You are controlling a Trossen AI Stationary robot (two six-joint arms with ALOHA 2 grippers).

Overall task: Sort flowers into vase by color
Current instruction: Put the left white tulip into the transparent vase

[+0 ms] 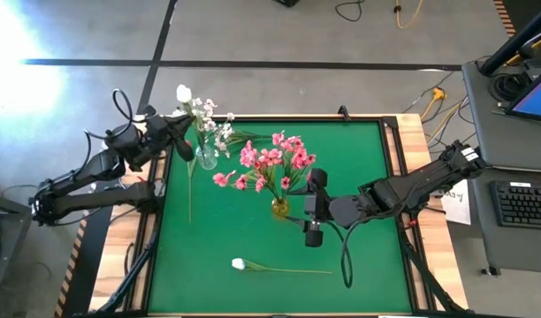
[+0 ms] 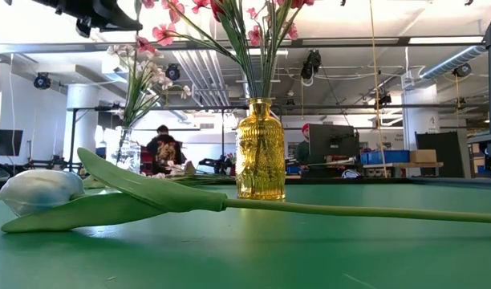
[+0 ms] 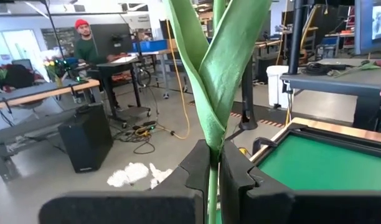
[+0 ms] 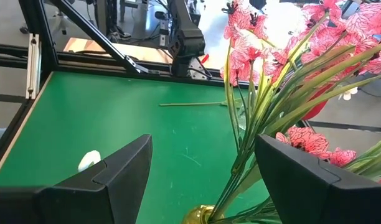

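High view: a green table (image 1: 253, 221) seen from straight above, one dark arm at each side.
Left gripper (image 1: 184, 146): at the table's far left edge beside the clear vase, clamped tight on a white tulip (image 1: 184, 93); its green stem (image 3: 212, 186) is pinched between the two fingers (image 3: 197, 168), and the bloom points away past the table edge.
Clear vase (image 1: 206, 161): near the far left corner, holding small white blossom sprays (image 1: 213, 124).
Yellow vase (image 2: 260, 152): upright near the middle of the table, holding pink blossom sprays (image 1: 275, 163).
Right gripper (image 1: 313, 231): hangs just beside the yellow vase on its right side, fingers spread wide, holding nothing.
Second white tulip (image 1: 239, 263): lies flat on the near part of the table, well apart from both vases, stem pointing right.
Background: a person in a red cap (image 3: 82, 25) sits at a desk beyond the table.
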